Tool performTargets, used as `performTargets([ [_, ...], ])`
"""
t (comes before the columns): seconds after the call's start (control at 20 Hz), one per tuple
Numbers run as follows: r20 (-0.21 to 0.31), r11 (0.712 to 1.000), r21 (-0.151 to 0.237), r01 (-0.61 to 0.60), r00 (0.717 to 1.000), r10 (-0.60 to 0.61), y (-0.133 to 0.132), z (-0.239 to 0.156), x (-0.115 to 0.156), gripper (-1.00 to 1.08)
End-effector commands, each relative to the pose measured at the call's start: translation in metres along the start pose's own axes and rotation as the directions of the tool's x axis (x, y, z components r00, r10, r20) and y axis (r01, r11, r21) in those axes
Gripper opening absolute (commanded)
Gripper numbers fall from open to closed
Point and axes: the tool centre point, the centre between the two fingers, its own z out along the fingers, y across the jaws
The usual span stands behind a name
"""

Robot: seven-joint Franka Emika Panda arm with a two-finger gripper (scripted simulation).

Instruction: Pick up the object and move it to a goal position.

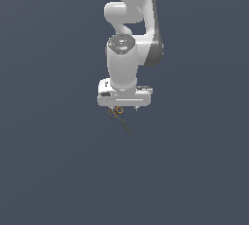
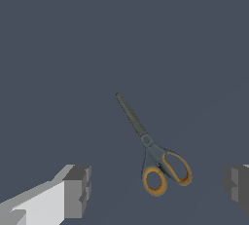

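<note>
I count one pair of scissors (image 2: pixel 154 157) below me, just right of the wrist frame's centre, with two orange ring handles and two dark grey blades closed into a single point. I have one gripper (image 2: pixel 158 190), with two grey fingers (image 2: pixel 78 190) showing at the lower corners. One white arm (image 1: pixel 130 48) fills the exterior view's upper centre.

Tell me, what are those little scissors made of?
The small scissors look like two materials. The thin dark grey blades look like matte metal, dull with no shine. The orange ring handles look like smooth plastic, plainly coloured. It is a simulator render, so that is a guess.
</note>
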Motion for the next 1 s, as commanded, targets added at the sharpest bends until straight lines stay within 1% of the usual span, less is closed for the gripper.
performTargets([
  [0.0,0.000,1.000,0.000,0.000,1.000,0.000,0.000,0.000,0.000,1.00],
  [0.6,0.018,0.999,-0.014,0.040,0.999,-0.039,-0.006,-0.003,-0.005,1.00],
  [0.95,0.017,0.997,-0.016,0.074,0.997,-0.074,-0.001,0.010,-0.005,1.00],
])
